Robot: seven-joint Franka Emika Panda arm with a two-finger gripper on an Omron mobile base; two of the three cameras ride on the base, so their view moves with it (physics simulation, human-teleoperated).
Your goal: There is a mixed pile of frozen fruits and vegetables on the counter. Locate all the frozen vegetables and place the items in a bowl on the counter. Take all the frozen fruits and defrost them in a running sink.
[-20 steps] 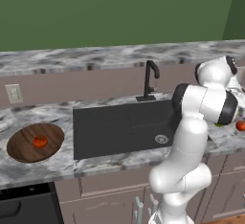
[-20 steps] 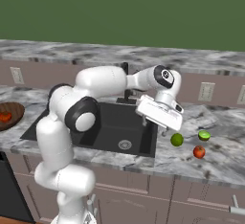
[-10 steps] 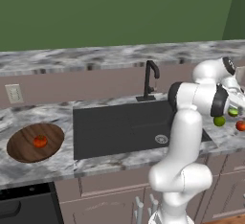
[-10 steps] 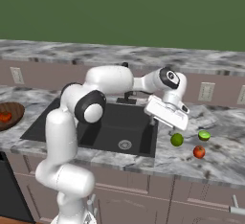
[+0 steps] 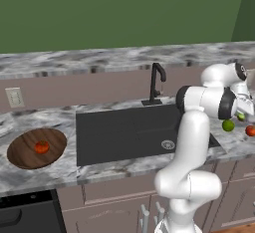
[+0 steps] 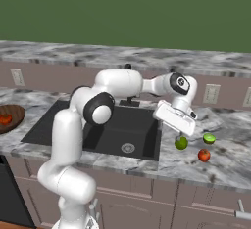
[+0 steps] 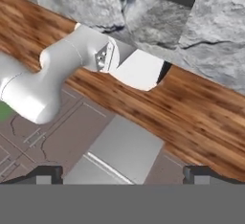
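My gripper hangs open and empty just above the plain green ball, a frozen vegetable, on the counter right of the sink. The fingertips stand wide apart in the hand view. Beside that ball lie the frozen fruits: a flattish green piece and a glossy red ball. Far left, the dark wooden bowl holds a red-orange tomato-like lump. In the left base view the green ball and the red ball sit at the right edge, behind my arm.
A thin black faucet stands behind the dark basin, whose silver drain shows near its front. Wall outlets sit on the backsplash. Brown cabinet fronts run under the counter. A dark appliance is at lower left.
My arm has swung right and a little down, from over the sink's right edge to above the green ball. The gripper stayed open. The fruits, vegetables and bowl have not moved.
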